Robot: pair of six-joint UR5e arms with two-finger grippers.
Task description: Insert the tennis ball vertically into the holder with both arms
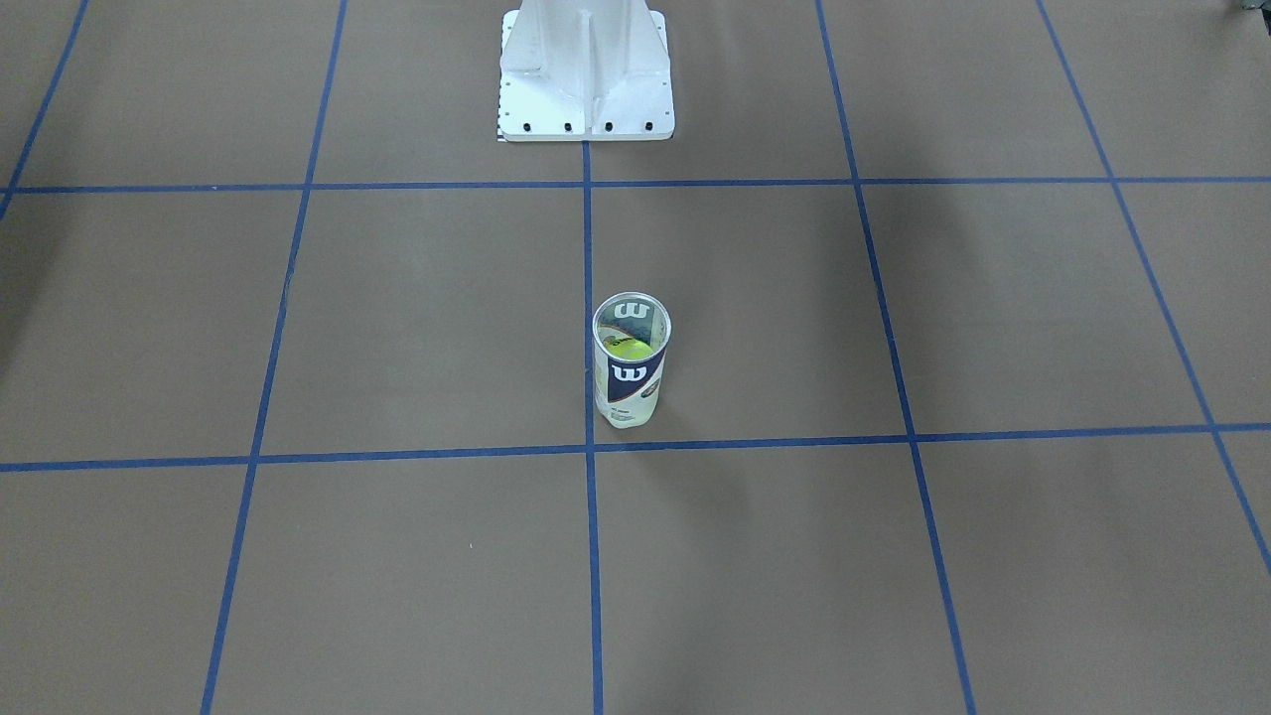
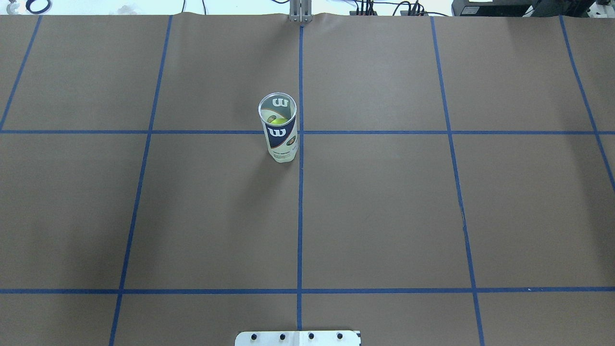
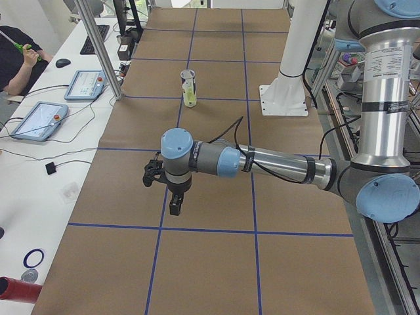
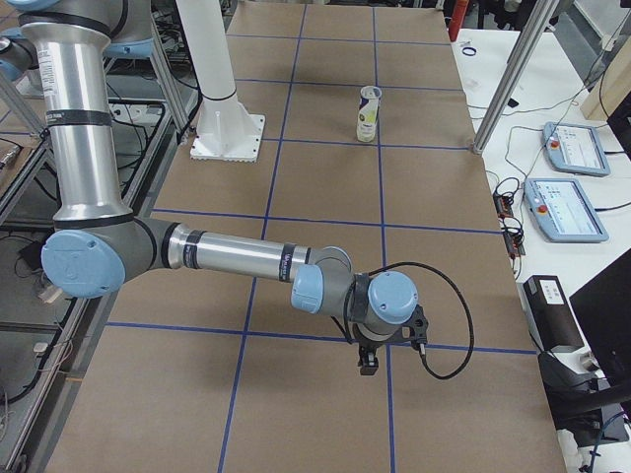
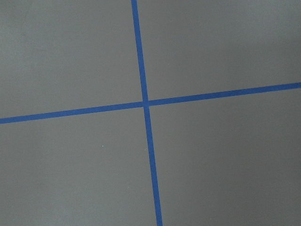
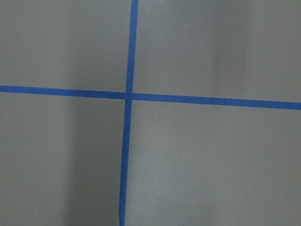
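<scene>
At the left end of the table [image 2: 384, 206], the left arm [image 3: 275, 164] is seen stretched out level above the brown paper, with the left gripper [image 3: 174, 207] pointed straight down beside a blue tape line. It is shown only in the side view, so whether its fingers are spread or closed cannot be told. Only a tape crossing [image 5: 145, 103] on the paper is seen in the left wrist view.

Towards the middle, the holder [image 2: 278, 127] is found standing upright and alone, just left of the centre tape line and just on the robot's side of the far cross line, well apart from both grippers. Its mouth is uncovered, and a yellow-green tennis ball [image 2: 276, 121] is seen inside through the top. The white pedestal base [image 2: 298, 338] is bolted at the near edge, on the centre tape line.

At the right end, the right arm [image 4: 237, 258] is held in a mirrored pose, level above the paper, with the right gripper [image 4: 369, 363] hung downward near a tape line. Its opening cannot be judged either, as it is caught only from the side. Another tape crossing [image 6: 128, 95] is shown in the right wrist view.
</scene>
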